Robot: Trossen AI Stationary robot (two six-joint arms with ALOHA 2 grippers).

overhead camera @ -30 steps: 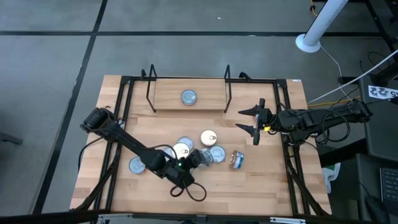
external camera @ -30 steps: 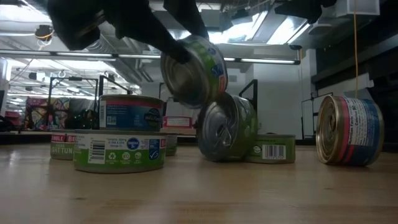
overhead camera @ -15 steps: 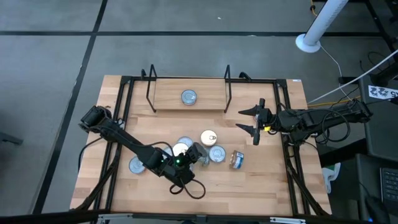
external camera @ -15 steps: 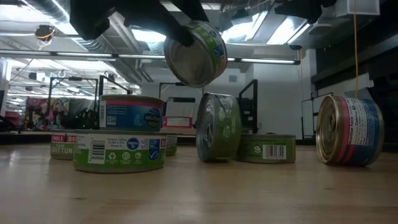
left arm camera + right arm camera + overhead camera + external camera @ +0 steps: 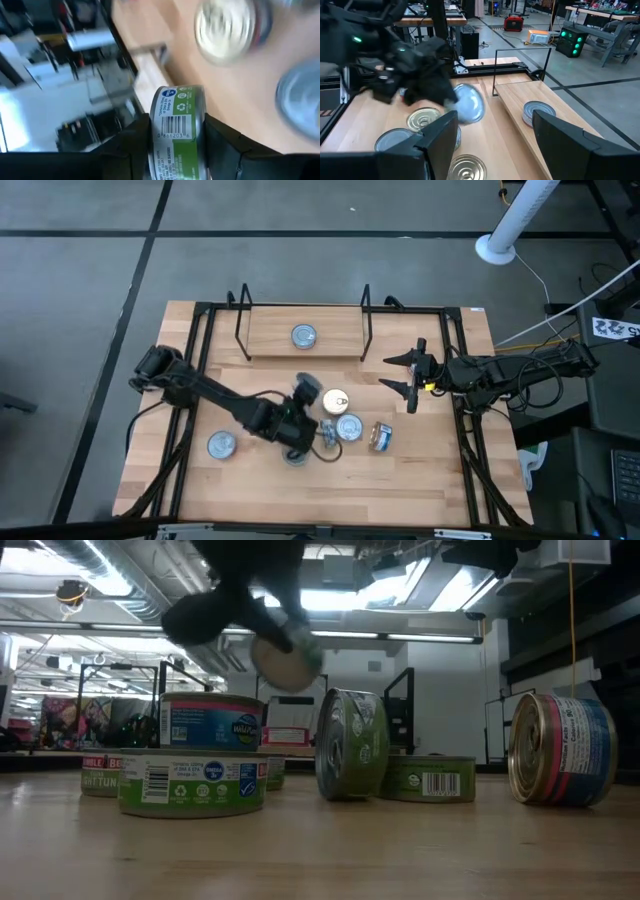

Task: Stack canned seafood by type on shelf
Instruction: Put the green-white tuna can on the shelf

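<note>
Nearer the shelf [image 5: 305, 350] now, left gripper's [image 5: 300, 402] green can [image 5: 177, 127].

The high view looks straight down from well above, taking in the whole counter [image 5: 400, 480], the shelf [image 5: 303, 332] at its far edge and grey floor around. The low view sits at counter height, close to the tins, facing level toward the shelf and the lit room behind. The left wrist view looks past its own jaws, very near a green-labelled tin [image 5: 177, 131] with the counter beyond. The right wrist view faces across the counter toward the left arm [image 5: 415, 65], with the shelf beside it. All four share the tins near the shelf.
</note>
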